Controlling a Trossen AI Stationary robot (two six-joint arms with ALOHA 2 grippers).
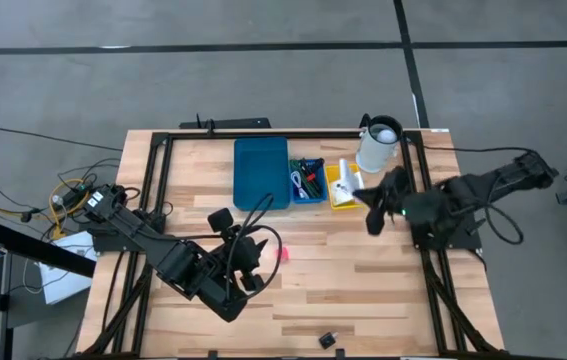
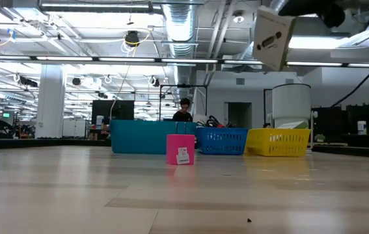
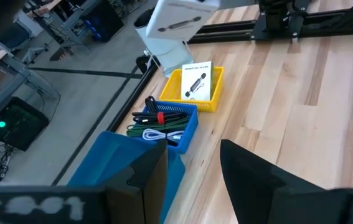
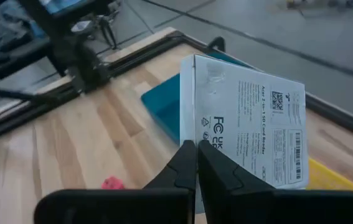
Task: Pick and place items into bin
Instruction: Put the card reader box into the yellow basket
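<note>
- The left arm is raised over the table's left front part, its left gripper point(image 1: 246, 262) held up with fingers spread apart and gripping nothing, above and to one side of a small pink piece point(image 1: 283, 254).
- That pink piece point(image 2: 180, 149) is standing upright on the wood, a white label on its face.
- Further along the back edge, a teal bin point(image 1: 261, 172), a small blue basket point(image 1: 308, 180) of cables and a yellow basket point(image 1: 343, 186) are sitting in a row, a white jug point(image 1: 377, 146) behind the yellow one.
- A white card point(image 3: 198, 81) is leaning in the yellow basket.
- The right arm is reaching in from the right, its right gripper point(image 4: 197, 163) clamping a white printed box point(image 4: 244, 132) by its lower edge.
- The box point(image 2: 273, 38) is hanging tilted in the air above the yellow basket, its long side running across the fingers.
- A tiny black block point(image 1: 327, 340) is lying near the table's front edge.
</note>
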